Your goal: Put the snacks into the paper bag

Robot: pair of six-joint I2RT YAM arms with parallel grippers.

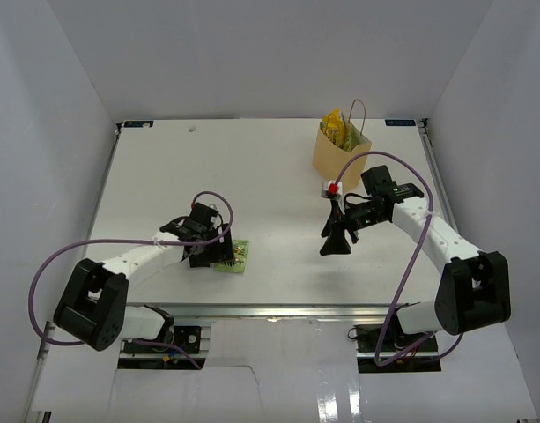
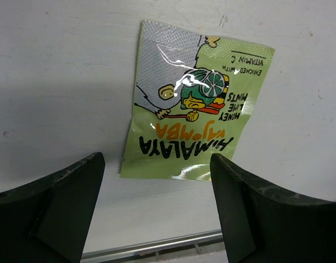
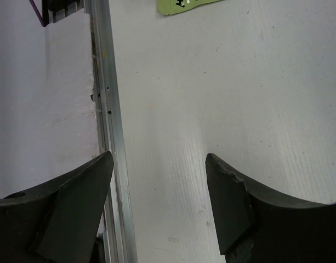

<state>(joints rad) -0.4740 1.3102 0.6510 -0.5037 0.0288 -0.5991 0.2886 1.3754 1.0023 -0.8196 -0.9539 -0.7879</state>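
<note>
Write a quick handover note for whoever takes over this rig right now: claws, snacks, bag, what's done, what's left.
Left claw: open, hovering over the lime mints packet, not gripping it.
Right claw: open, empty.
Paper bag: upright, far right side.
Done: yellow packets poke out of the bag; other contents hidden.
Left: grasp the mints packet, the only snack seen outside, and bag it.

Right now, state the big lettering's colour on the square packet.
Black and orange; light-green square packet, left wrist view.
</note>
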